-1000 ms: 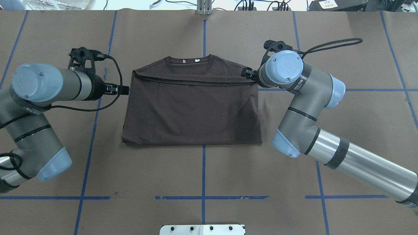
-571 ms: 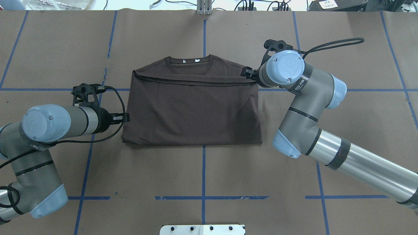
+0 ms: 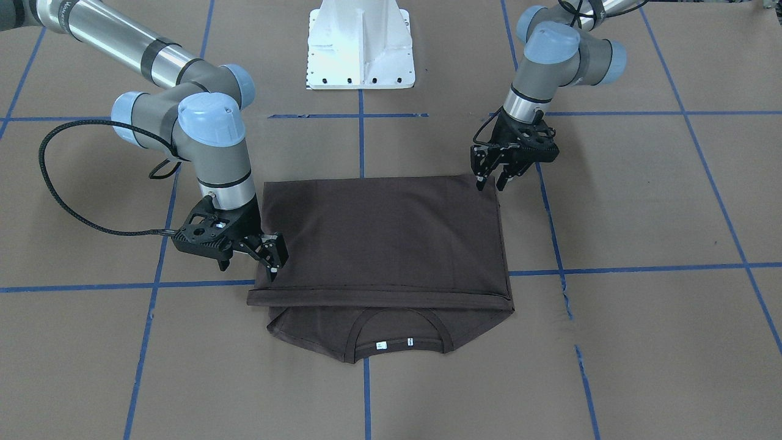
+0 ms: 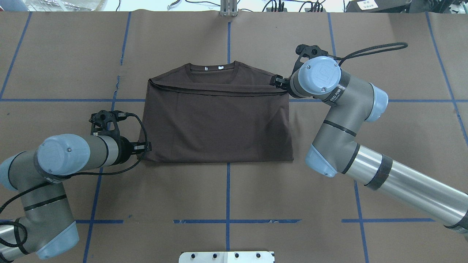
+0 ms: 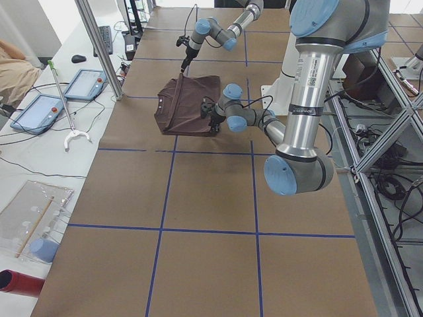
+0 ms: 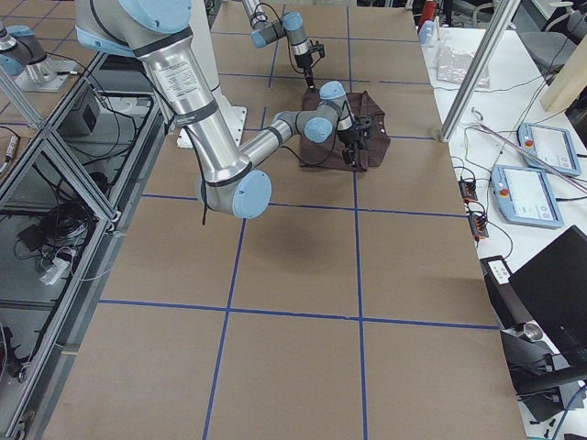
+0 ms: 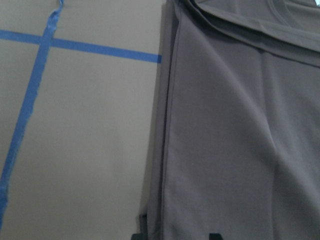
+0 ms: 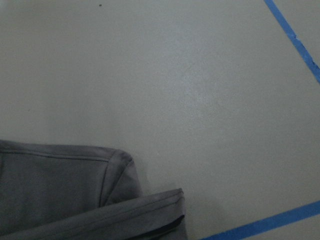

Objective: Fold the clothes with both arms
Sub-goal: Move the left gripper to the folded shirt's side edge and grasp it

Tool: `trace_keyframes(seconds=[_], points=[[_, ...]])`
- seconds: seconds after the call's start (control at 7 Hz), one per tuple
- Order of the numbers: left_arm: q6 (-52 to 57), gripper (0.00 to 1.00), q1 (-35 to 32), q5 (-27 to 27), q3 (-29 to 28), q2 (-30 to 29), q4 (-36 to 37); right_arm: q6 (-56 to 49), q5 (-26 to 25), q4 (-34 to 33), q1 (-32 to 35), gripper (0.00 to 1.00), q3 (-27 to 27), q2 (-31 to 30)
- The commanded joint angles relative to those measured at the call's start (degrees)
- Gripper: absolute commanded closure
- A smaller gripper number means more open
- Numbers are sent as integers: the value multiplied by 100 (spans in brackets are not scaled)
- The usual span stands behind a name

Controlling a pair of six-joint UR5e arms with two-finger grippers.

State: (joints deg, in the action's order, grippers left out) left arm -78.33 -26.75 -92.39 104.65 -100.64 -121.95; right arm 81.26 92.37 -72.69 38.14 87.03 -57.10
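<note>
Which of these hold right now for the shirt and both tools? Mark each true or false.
1. The T-shirt's collar lies on the side away from the robot's base. True.
2. The left tool is at a collar-side corner. False: it is at a base-side corner of the shirt.
3. The right tool is at the folded-over edge near the collar. True.
4. The shirt lies fully spread out. False: its lower part is folded up over the chest, leaving only the collar strip showing.
5. The left tool is shut. False: the left wrist view shows its fingertips apart, astride the shirt's edge.
</note>
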Motion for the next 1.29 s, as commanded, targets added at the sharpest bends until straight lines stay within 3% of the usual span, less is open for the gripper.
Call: trace_keyframes(seconds=[0.0,0.14,0.29,0.43,0.71,0.86,1.0,1.14], points=[[-7,86,47,11,-15,9,31,-5,0,0,0,0,-2,-12],[2,85,47,19,-24,9,40,-5,0,0,0,0,-2,-12],[2,97,47,28,-15,9,40,-5,0,0,-9,0,-10,-12],[36,100,55,28,-7,79,40,-5,0,0,-9,0,-11,-12],[569,100,-14,19,-14,203,40,-5,0,0,-9,0,-19,-12],[1173,100,-467,28,-172,133,48,-5,0,0,-9,0,-19,-12],[1649,100,-916,37,-643,-233,49,3,-9,0,-9,0,-11,-12],[1967,100,-1381,37,-1501,-907,40,3,-9,0,-9,0,-2,-12]])
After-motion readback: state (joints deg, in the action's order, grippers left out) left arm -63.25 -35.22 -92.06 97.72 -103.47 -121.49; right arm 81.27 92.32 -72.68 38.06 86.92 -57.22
